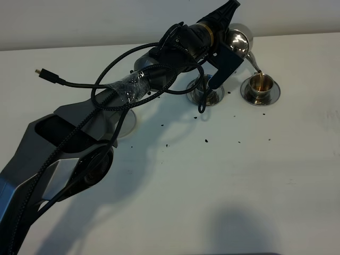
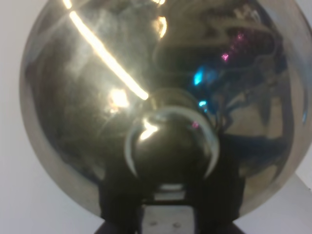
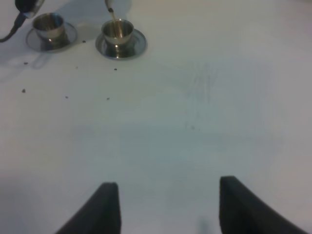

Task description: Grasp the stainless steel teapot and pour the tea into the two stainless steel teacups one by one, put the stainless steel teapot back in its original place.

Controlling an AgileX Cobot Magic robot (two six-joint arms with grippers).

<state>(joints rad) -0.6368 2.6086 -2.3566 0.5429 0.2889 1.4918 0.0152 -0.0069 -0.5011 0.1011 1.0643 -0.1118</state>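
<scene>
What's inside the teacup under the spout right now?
Brownish tea pools inside the teacup, fed by a thin stream from the teapot spout. Its depth is hidden by the cup wall.

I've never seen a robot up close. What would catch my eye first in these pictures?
A long black arm stretches across the white table, its left gripper clamped on a shiny steel teapot tipped at the far side. Brown tea runs from the spout into the right-hand teacup; the second teacup stands beside it, and dark specks dot the table.
</scene>
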